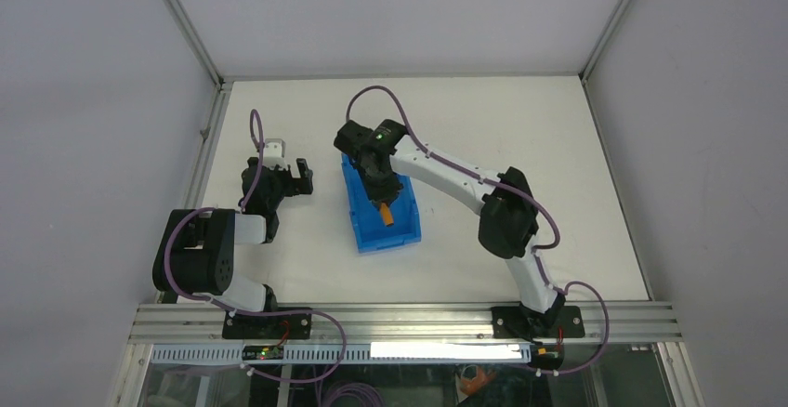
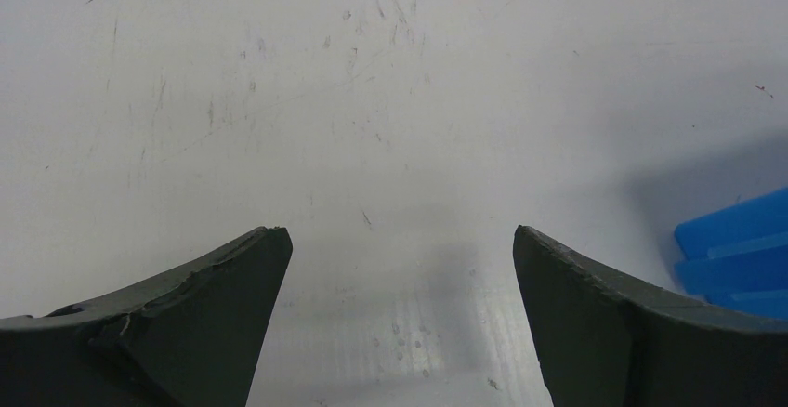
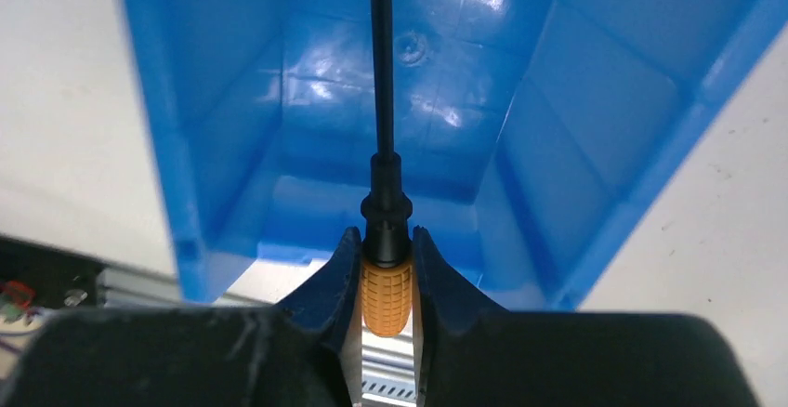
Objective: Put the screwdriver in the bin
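The bright blue bin (image 1: 406, 230) stands at the table's middle; its inside fills the right wrist view (image 3: 232, 110). My right gripper (image 1: 383, 193) hangs over the bin and is shut on the screwdriver (image 1: 387, 214). In the right wrist view the gripper (image 3: 386, 244) clamps the orange handle (image 3: 386, 295), and the black collar and thin dark shaft (image 3: 381, 54) point into the bin. My left gripper (image 1: 302, 177) is open and empty over bare table left of the bin; its fingers (image 2: 223, 277) stand wide apart, with a bin corner (image 2: 734, 249) at the right edge.
White table (image 1: 520, 128) with grey walls and metal frame posts round it. An aluminium rail (image 1: 400, 319) runs along the near edge, with both arm bases on it. Purple cables loop from both arms.
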Tool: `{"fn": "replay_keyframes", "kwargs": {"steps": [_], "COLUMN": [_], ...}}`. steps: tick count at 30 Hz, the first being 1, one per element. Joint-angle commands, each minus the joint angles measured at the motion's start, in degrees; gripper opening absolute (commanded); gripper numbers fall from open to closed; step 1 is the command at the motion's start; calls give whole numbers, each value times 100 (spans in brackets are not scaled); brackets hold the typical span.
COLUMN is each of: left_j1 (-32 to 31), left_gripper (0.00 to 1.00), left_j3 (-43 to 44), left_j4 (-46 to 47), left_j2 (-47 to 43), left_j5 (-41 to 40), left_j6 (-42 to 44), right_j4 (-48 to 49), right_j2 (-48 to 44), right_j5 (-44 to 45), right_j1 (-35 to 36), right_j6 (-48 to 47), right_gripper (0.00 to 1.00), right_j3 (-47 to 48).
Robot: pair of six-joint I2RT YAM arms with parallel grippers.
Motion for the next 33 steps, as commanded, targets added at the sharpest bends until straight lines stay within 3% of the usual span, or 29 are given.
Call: {"fn": "replay_keyframes", "kwargs": {"steps": [1, 5, 16, 27, 29, 31, 32, 33], "left_j1": [7, 7, 7, 7, 7, 10, 7, 7], "left_gripper": [99, 99, 99, 99, 99, 99, 99, 99], "left_j3": [104, 104, 104, 104, 104, 104, 104, 104], "left_j4": [365, 363, 367, 365, 367, 366, 366, 362], "left_j2": [-24, -23, -22, -23, -26, -26, -26, -22], "left_j5": [99, 100, 102, 100, 100, 100, 99, 100], "left_j6": [-17, -13, -13, -13, -13, -13, -13, -13], "right_j4": [1031, 1521, 1436, 1333, 1417, 1644, 1787, 1986], "right_j2": [-51, 65, 285, -1089, -1495, -1963, -2308, -2497], "right_j5": [261, 552, 859, 1174, 1191, 1325, 1433, 1467], "right_j1": [-8, -13, -10, -29, -94, -238, -337, -480], "right_j6": [87, 70, 177, -241, -389, -511, -621, -685], "right_gripper": [0, 2, 39, 45, 63, 92, 99, 99], "right_j3": [-670, -1155, -1085, -794, -941, -1254, -1601, -1923]}}
